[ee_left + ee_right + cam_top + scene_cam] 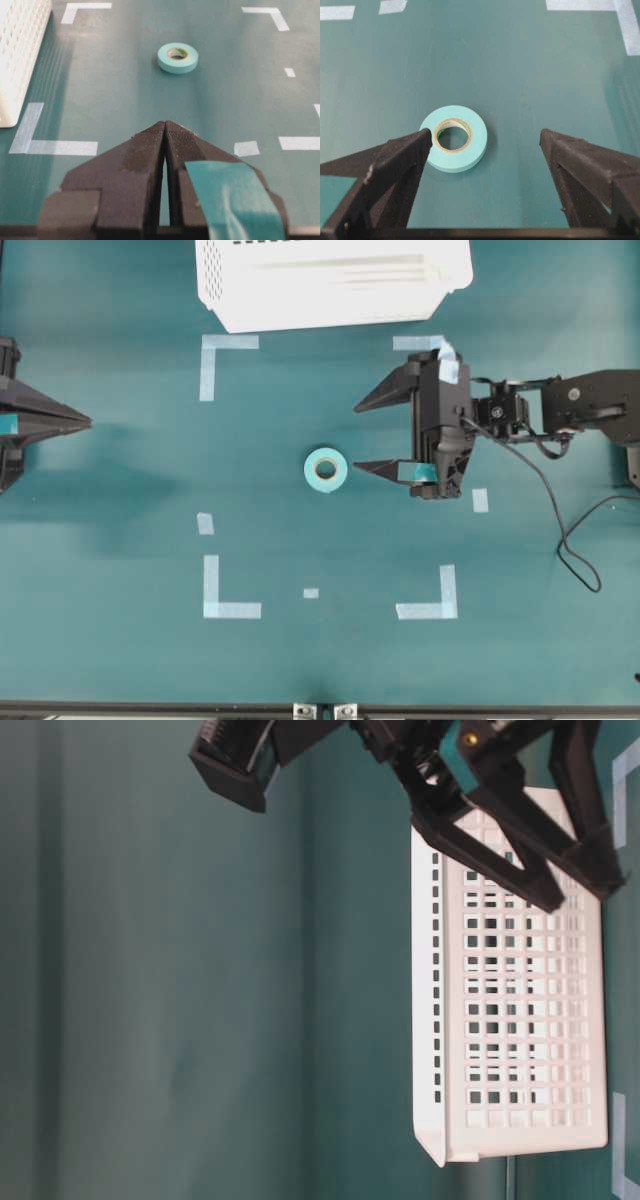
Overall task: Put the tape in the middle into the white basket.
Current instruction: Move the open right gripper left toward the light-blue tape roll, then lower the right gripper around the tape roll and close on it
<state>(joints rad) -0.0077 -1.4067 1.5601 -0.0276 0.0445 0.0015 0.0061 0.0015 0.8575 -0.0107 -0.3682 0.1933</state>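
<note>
Tape (324, 470) flat on the surface (120, 540) in the middle of the marked square, just left of the right pincer (364, 436), nearer its lower finger than its upper. Right pincer spread wide and empty; left pincer (165, 131) clenched, well apart at the left edge. White basket (330, 280) at the far edge.

Closed left tool (165, 131), tape (178, 57) flat ahead, white basket (20, 55) left

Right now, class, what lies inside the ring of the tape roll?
Inside the tape roll a pale tan core lines the hole, and the teal table shows through it. The table under the roll's body is covered.
</note>
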